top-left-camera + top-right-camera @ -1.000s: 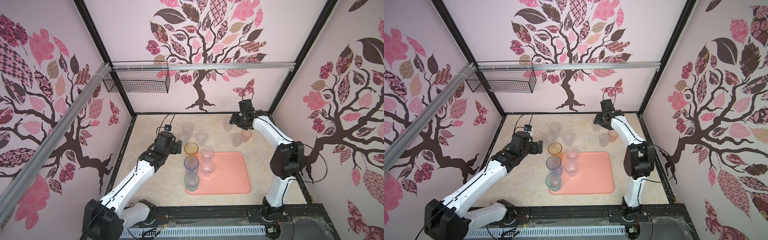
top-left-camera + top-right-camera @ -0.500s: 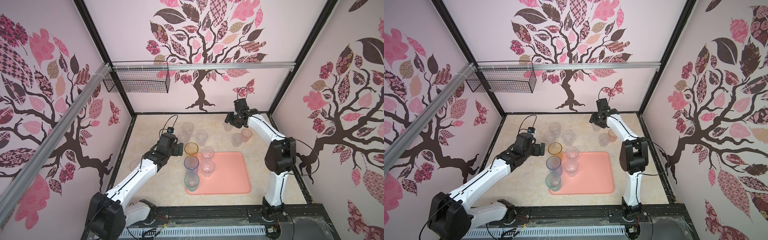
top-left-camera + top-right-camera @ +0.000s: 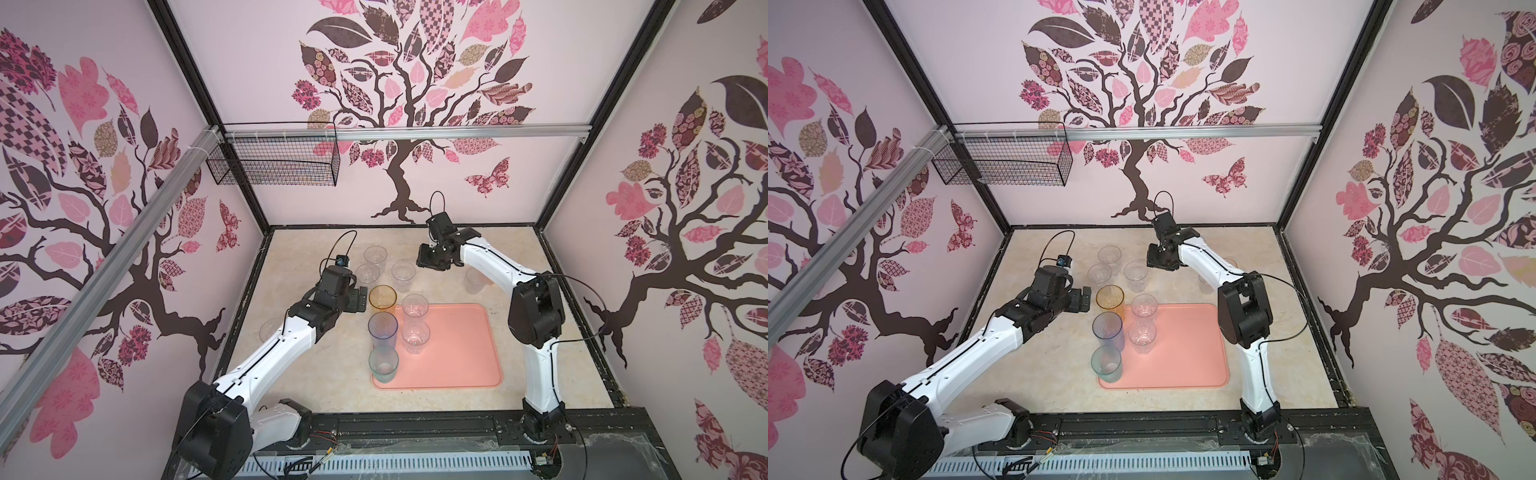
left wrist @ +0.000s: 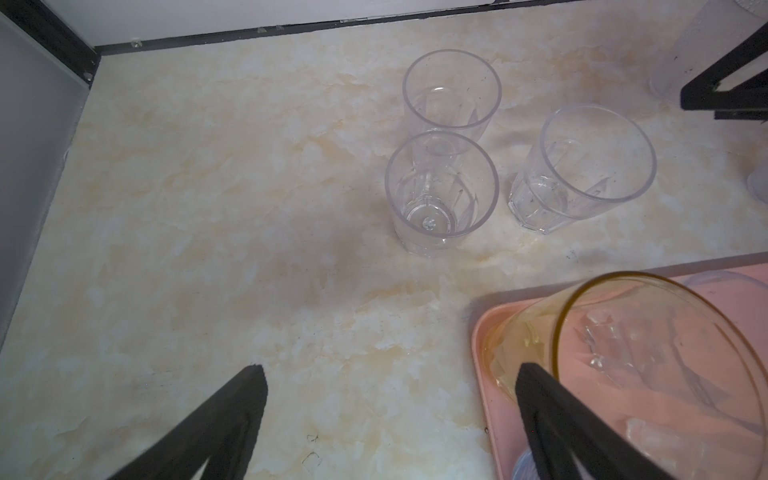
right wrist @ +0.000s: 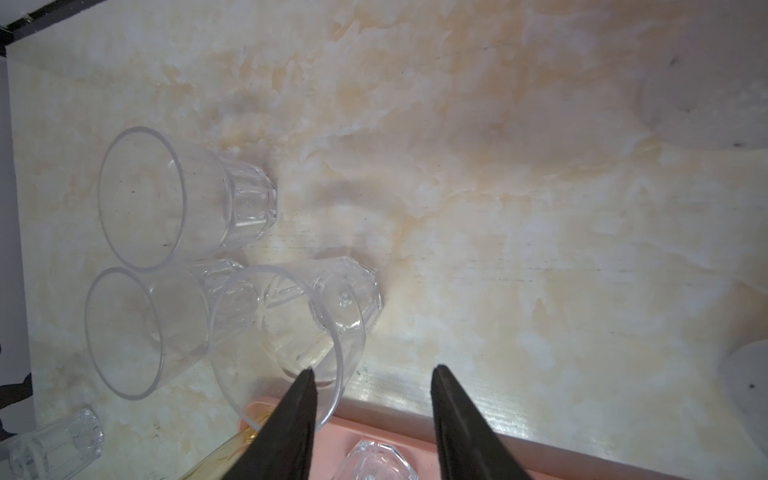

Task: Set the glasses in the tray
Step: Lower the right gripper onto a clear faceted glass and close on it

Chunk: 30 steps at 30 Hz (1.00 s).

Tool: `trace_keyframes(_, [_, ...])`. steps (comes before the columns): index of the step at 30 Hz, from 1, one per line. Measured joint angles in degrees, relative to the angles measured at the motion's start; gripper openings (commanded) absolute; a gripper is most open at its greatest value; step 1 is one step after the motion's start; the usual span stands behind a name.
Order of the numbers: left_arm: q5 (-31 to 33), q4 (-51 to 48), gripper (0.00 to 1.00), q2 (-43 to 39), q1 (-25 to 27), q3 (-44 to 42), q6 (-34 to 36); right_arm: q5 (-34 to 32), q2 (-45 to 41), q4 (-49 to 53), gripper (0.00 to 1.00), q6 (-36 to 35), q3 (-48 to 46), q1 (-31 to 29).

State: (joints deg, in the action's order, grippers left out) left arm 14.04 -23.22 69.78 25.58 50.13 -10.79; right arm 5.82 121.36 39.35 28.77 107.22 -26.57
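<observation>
Marbled beige tabletop (image 3: 316,374) under pink tree-print walls. Left gripper (image 4: 390,370): spreads wide, grasps nothing, hovers just beside the amber glass (image 4: 623,353) standing on the tray (image 3: 457,353) corner. Right gripper (image 5: 372,370): parted, moves in from the right toward a clear faceted glass (image 5: 286,324) off the tray, contact unclear. Outward: two more clear glasses (image 3: 367,272) close by on the table; along the tray's left edge, blue-grey glass (image 3: 382,328) and teal glass (image 3: 383,363) in line with the amber; beside them, two clear tumblers (image 3: 414,305) upright on the pink.
</observation>
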Motion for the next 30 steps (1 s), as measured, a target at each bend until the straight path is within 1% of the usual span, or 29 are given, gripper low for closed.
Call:
trace_keyframes(3, [0.0,0.0,0.98,0.0,0.0,0.0,-0.1,0.0,1.9,0.9,0.47,-0.5,1.8,-0.7])
trace_keyframes(10, [-0.2,0.0,0.98,0.0,0.0,0.0,-0.2,0.2,5.3,2.5,0.41,-1.0,6.0,-1.9])
trace_keyframes(22, [-0.2,0.0,0.98,0.3,-0.1,0.0,-0.3,0.2,8.2,3.4,0.21,-2.2,7.4,-3.4])
trace_keyframes(26, [-0.3,0.0,0.98,0.4,-0.1,0.0,-0.4,-1.2,9.6,5.0,0.16,-3.2,9.6,-3.6])
trace_keyframes(30, [-0.4,0.0,0.98,0.4,-0.1,0.0,-0.4,-4.0,11.3,7.3,0.09,-4.6,13.3,-4.6])
